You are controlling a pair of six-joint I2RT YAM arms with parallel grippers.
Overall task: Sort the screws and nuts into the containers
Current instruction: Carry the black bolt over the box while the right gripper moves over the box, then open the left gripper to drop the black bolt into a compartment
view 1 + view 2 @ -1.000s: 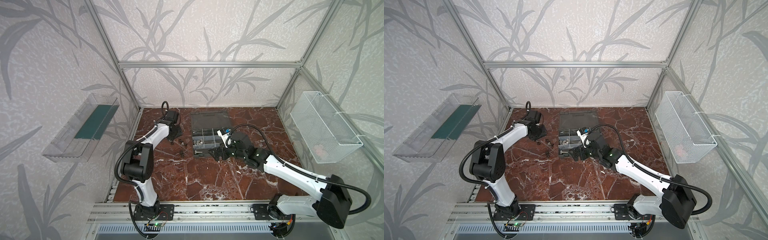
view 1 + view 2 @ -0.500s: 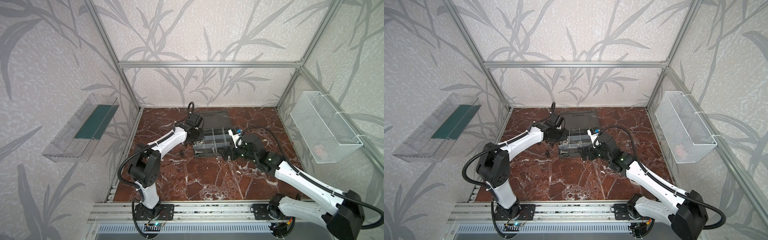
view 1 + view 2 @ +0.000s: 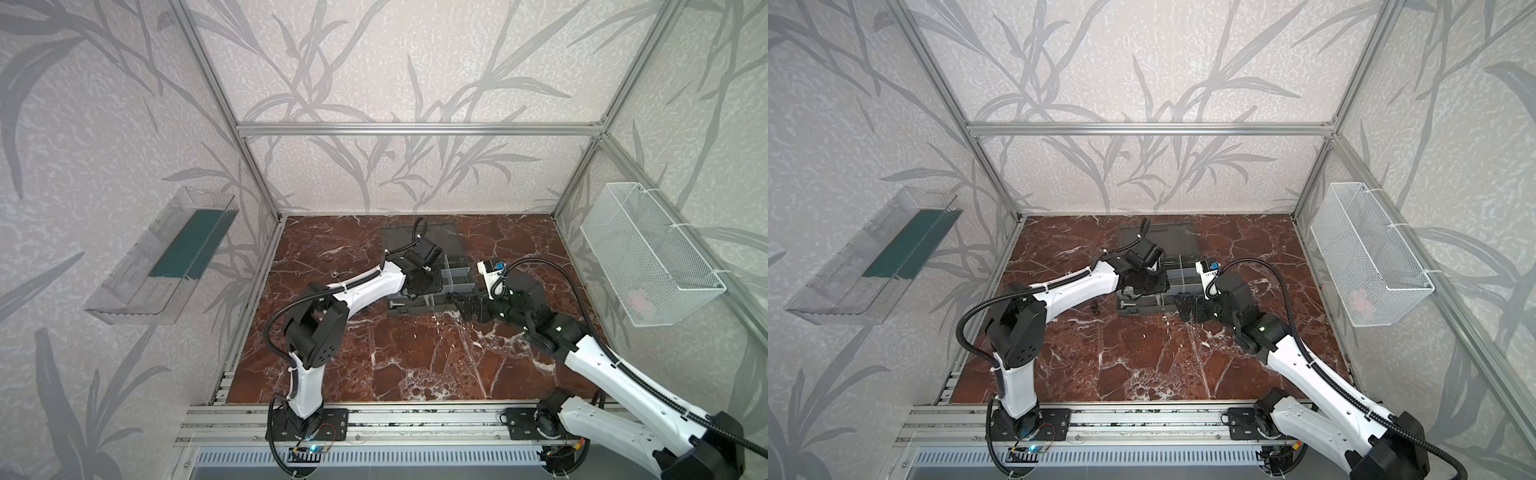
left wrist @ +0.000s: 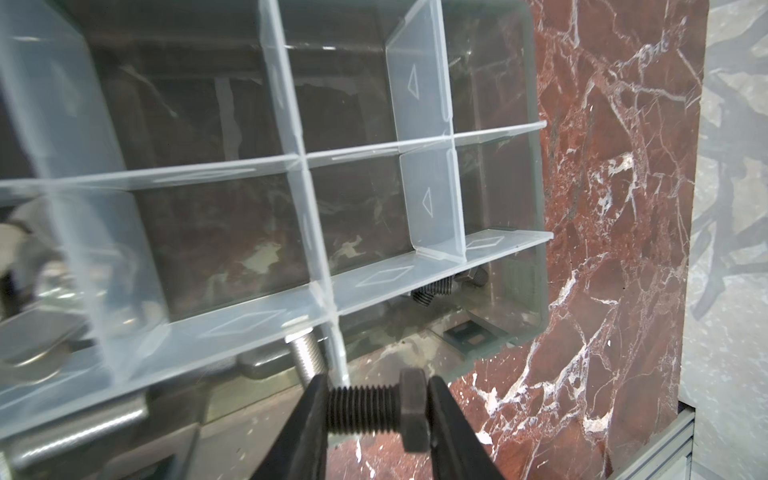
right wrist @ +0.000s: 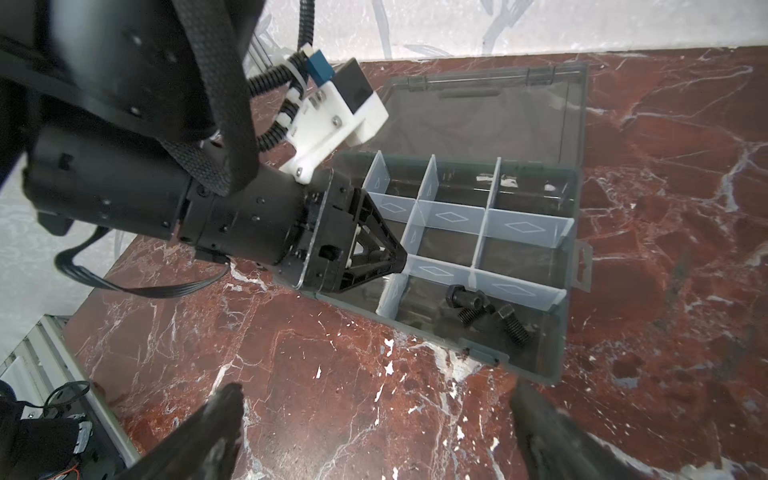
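Note:
The dark grey organizer case [image 3: 428, 309] [image 3: 1144, 311] lies open at mid-table, its containers split by translucent dividers [image 5: 482, 232]. My left gripper [image 4: 376, 415] [image 3: 415, 286] is shut on a black screw [image 4: 365, 409], held end to end between its fingers above the case's front row, beside a divider. Three black screws [image 5: 465, 301] [image 5: 513, 324] lie in the front right compartment, and a silver screw [image 4: 305, 357] in the one next to it. My right gripper [image 5: 376, 399] [image 3: 467, 307] stands open and empty over the marble by the case's front right corner. A silver nut [image 3: 332, 273] lies loose to the left.
The case's flat lid [image 3: 446, 239] lies open behind it. A clear wall tray [image 3: 166, 257] hangs on the left wall and a white wire basket [image 3: 648, 253] on the right wall. A small dark piece [image 3: 1095, 308] lies on the marble left of the case.
My left arm has swung right from the loose parts to over the case's front row. My right arm has drawn back a little to the right.

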